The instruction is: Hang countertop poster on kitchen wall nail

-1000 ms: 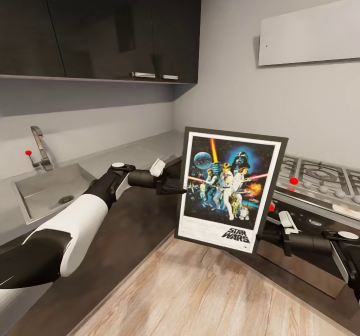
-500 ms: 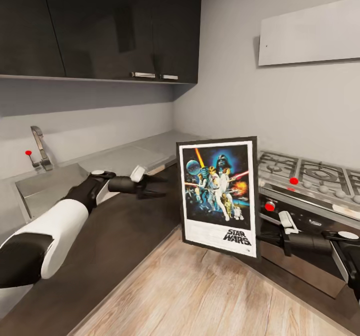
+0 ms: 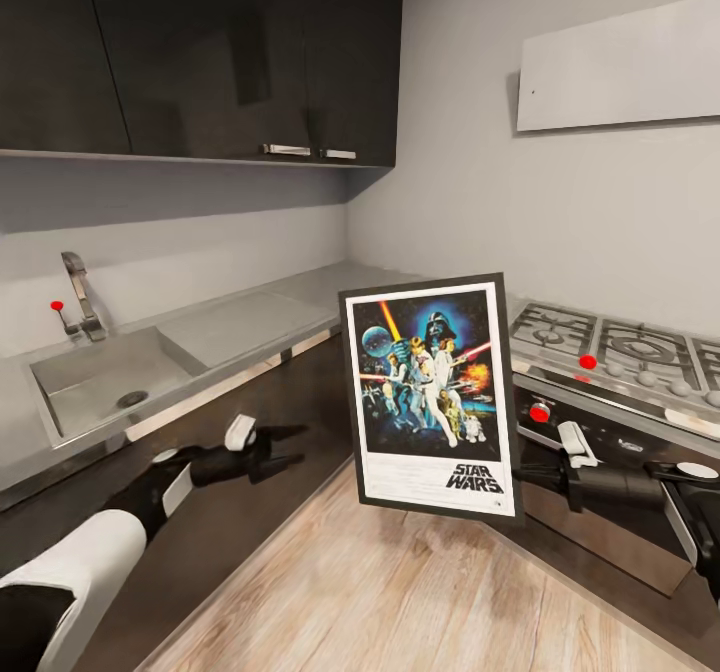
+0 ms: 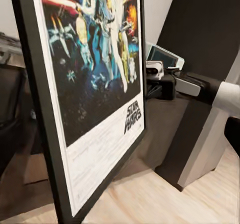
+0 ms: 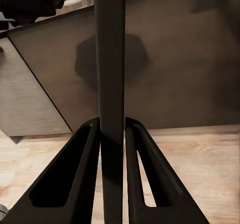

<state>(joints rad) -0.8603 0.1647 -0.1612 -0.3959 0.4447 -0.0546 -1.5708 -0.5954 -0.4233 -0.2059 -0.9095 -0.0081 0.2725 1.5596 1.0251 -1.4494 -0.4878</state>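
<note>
The poster (image 3: 430, 392), a black-framed Star Wars print, hangs upright in the air over the wooden floor, in front of the corner of the kitchen countertop (image 3: 250, 317). My right gripper (image 3: 522, 476) is shut on the poster's lower right edge. In the right wrist view the two dark fingers (image 5: 87, 149) clamp the thin frame edge (image 5: 111, 59). My left gripper (image 3: 285, 448) stands open and apart from the poster, low to its left, in front of the dark base cabinets. The left wrist view looks across the poster's face (image 4: 95, 84) at a slant. The wall nails are out of view.
A sink (image 3: 90, 382) with a faucet (image 3: 80, 297) is set into the countertop at the left. A gas stove (image 3: 610, 347) with grey knobs stands right of the poster, under a pale hood (image 3: 620, 67). Dark wall cabinets (image 3: 200, 52) hang above the counter.
My left gripper has let go of the poster's left edge and drawn back, down and to the left. The poster has swung more upright, held by the right gripper alone.
</note>
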